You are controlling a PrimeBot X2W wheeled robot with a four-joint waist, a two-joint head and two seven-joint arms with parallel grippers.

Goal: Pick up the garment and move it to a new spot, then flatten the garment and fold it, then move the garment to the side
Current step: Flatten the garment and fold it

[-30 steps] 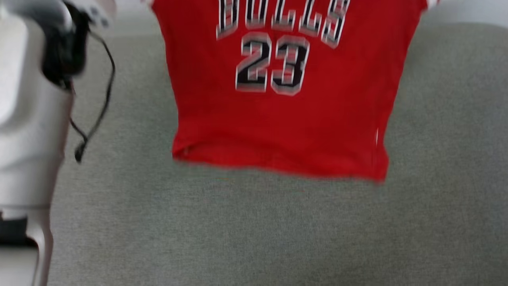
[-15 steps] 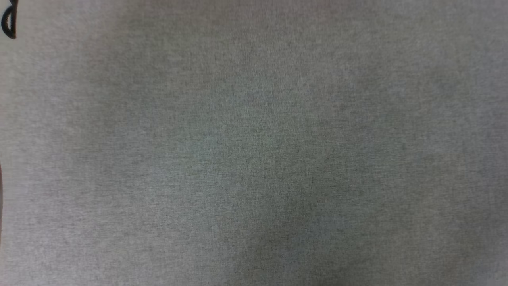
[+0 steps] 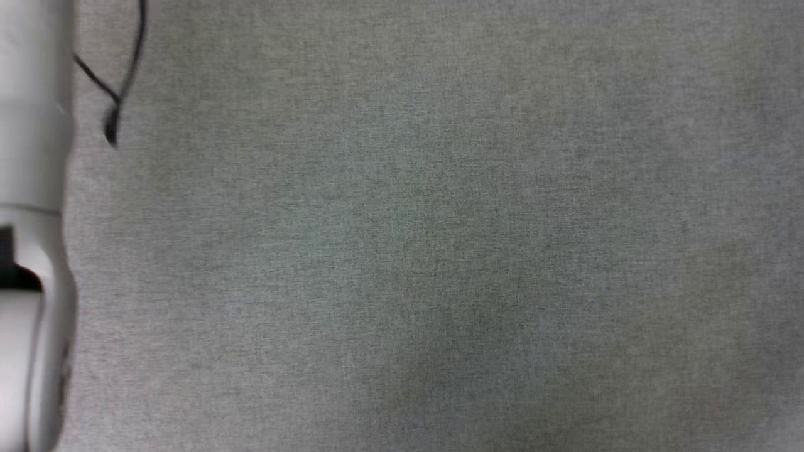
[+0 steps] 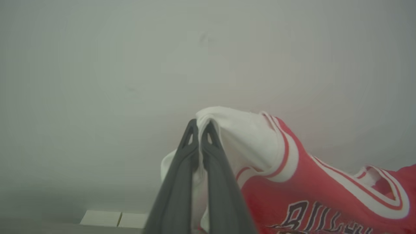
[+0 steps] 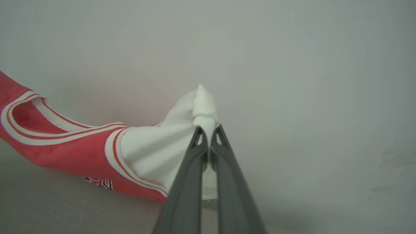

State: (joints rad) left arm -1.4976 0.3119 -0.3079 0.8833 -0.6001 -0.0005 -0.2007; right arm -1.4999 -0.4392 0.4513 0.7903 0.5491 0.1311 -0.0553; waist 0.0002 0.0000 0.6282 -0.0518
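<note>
- Since a second ago the head camera had tipped down. Back then it looked at the red shirt hanging up. Now it looked at the grey surface (image 3: 440, 251), with a pale forearm (image 3: 31, 125) and a black cable (image 3: 122, 75) at its left side.
- In the left wrist view, the left fingers (image 4: 180, 182) were squeezed shut on a white sleeve (image 4: 240, 136) of the red shirt (image 4: 292, 188). The sleeve bunched up at the fingertips, and the rest of the shirt spread off to the right of them.
- In the right wrist view, the right fingers (image 5: 190, 182) were squeezed shut on the other white sleeve (image 5: 156, 149). A little white peak poked up past the fingertips. The red shirt (image 5: 65, 146) ran off to the left of them.
- The shirt looked held up in the air, pulled wide between the two pairs of fingers, with a pale wall (image 5: 292, 65) behind it.
- It looked like the first step: carrying the shirt to a new spot. Flattening and folding were not done yet.
- Next, both pairs of fingers would need to go down together, stay wide apart, and keep squeezing. Then the bottom edge could touch the grey surface first, and the shirt could lie down flat with no bumps.
</note>
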